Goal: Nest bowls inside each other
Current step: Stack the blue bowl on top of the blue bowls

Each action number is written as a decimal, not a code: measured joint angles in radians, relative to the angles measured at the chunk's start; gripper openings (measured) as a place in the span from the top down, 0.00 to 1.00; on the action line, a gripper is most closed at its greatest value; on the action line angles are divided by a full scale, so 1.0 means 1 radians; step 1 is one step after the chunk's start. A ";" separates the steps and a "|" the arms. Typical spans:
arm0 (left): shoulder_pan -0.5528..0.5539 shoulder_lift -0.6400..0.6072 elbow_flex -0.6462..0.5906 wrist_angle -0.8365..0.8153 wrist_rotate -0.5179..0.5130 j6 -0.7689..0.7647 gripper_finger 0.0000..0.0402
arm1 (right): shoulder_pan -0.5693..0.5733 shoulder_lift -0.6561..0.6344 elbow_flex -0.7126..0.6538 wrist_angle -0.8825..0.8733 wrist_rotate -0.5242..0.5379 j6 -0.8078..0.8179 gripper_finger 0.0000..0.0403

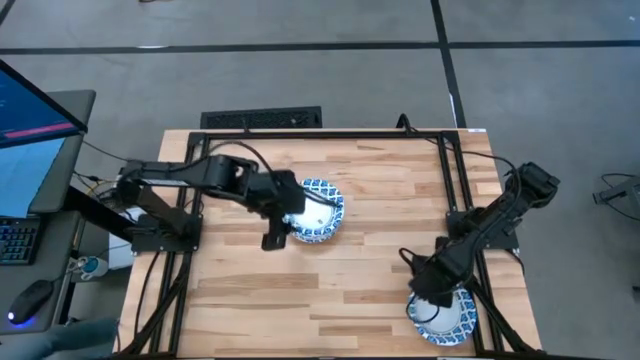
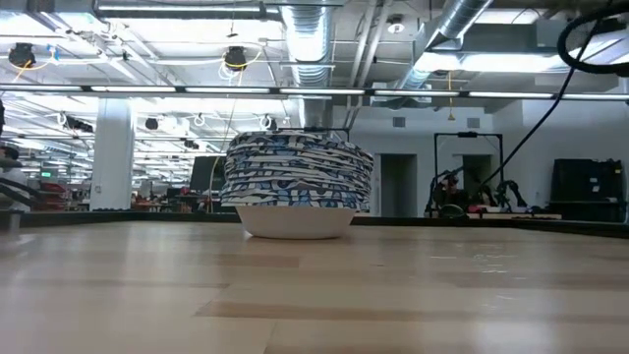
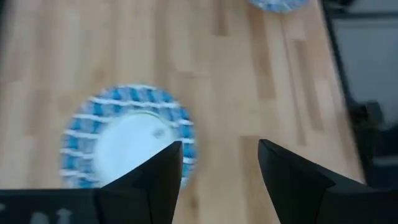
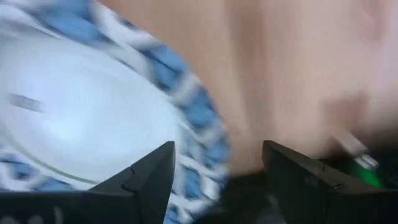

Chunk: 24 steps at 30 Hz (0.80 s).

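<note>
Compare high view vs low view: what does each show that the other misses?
High view only: both arms, the left claw open over the middle bowls, the right claw open over a second bowl at the table's right near corner, plus a monitor off to the left.

Low view only: the middle bowls are a tall nested stack, with the room's ceiling ducts behind; no arms.

Both: that stack and the wooden table.

- I see the right gripper (image 1: 432, 296) covering part of the single bowl (image 1: 447, 318) at the table's near right edge.
- My left gripper (image 1: 287, 222) hides part of the bowl stack (image 1: 318, 210).
- Both wrist views are smeared; the blue-and-white rim pattern still shows.
- The stack's count I can't tell.
</note>
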 joint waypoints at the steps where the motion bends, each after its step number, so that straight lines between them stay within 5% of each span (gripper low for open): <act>1: -0.006 0.009 -0.001 -0.006 0.025 -0.001 0.50 | -0.006 -0.002 -0.005 0.043 -0.001 0.001 0.34; 8: -0.043 0.041 -0.003 -0.018 0.057 -0.053 0.50 | -0.067 -0.008 -0.023 0.256 -0.045 0.084 0.34; 24: -0.043 0.042 -0.003 0.014 -0.012 -0.107 0.50 | -0.009 -0.008 -0.103 0.242 -0.084 0.092 0.34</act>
